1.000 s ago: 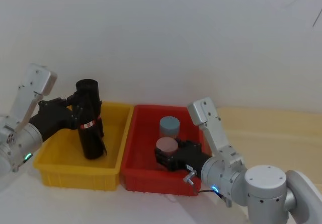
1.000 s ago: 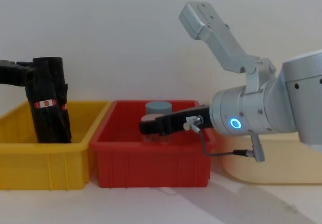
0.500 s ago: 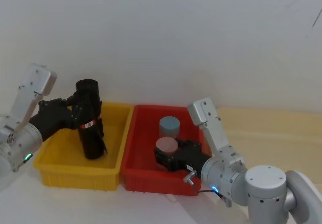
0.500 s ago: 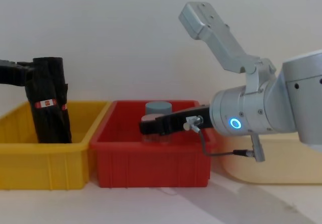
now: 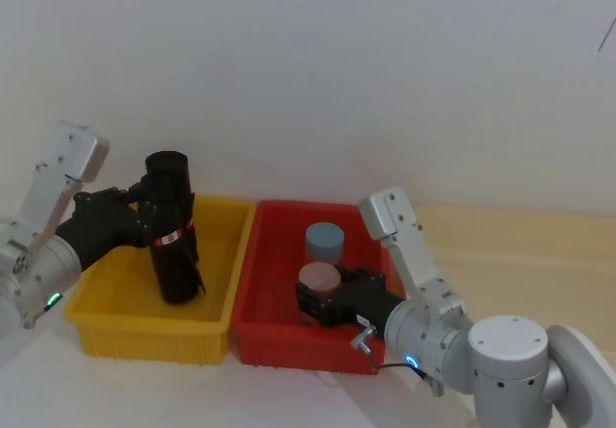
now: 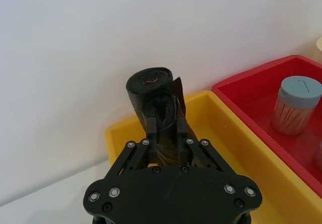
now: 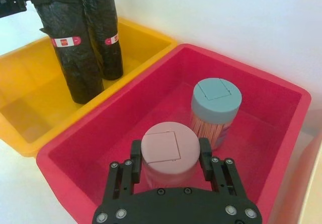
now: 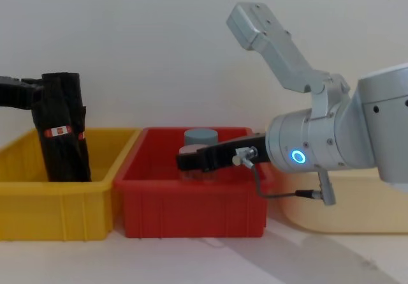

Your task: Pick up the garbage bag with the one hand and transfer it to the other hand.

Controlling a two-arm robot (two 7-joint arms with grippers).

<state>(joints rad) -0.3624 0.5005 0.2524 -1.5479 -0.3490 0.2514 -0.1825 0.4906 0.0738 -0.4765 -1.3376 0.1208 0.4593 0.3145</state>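
Garbage bag (image 5: 171,231) unmoved | left gripper (image 5: 142,218) jaws clamp it | right gripper (image 7: 170,165) jaws around pink-lid jar (image 7: 167,150)

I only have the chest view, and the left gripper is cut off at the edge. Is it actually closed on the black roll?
Observer: Yes. In the left wrist view the left gripper has both fingers clamped on the garbage bag, a little below its top end.
Operator: Is it one roll there, or two?
Observer: Two. The right wrist view shows a second roll standing right beside the held one in the yellow bin, each with its own label band.
Operator: And the other arm?
Observer: The right gripper is at the pink-lidded jar inside the red bin, next to the blue-lidded jar.
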